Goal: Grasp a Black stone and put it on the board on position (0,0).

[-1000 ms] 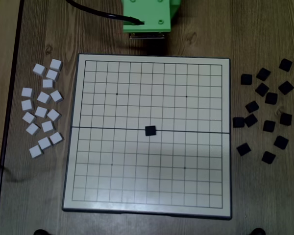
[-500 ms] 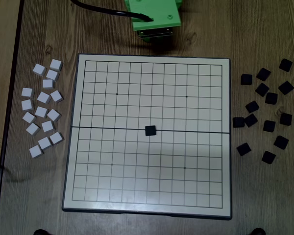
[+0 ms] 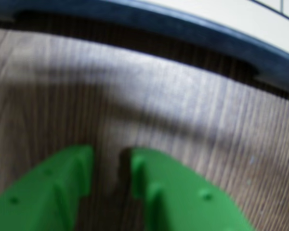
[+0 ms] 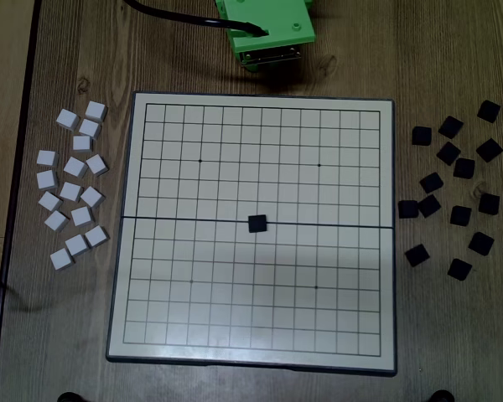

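One Black stone (image 4: pixel 257 223) lies near the middle of the board (image 4: pixel 193 322), on the dark fold line. Several more black stones (image 4: pixel 460 215) are scattered on the wood to the right of the board in the overhead view. My gripper (image 3: pixel 111 156) hovers over bare wood beyond the board's top edge. Its green fingers (image 3: pixel 67 183) stand a narrow gap apart with nothing between them. In the wrist view the board's dark rim (image 3: pixel 183 29) crosses the top. From overhead only the arm's green wrist block (image 4: pixel 268 29) shows.
Several white square blocks (image 4: pixel 71 191) lie on the table left of the board. A black cable (image 4: pixel 168 17) runs from the wrist block toward the top left. The table's left edge (image 4: pixel 17 167) runs close to the white blocks.
The green wrist block at the top edge of the overhead view has shifted slightly right. The stones and the board have not moved.
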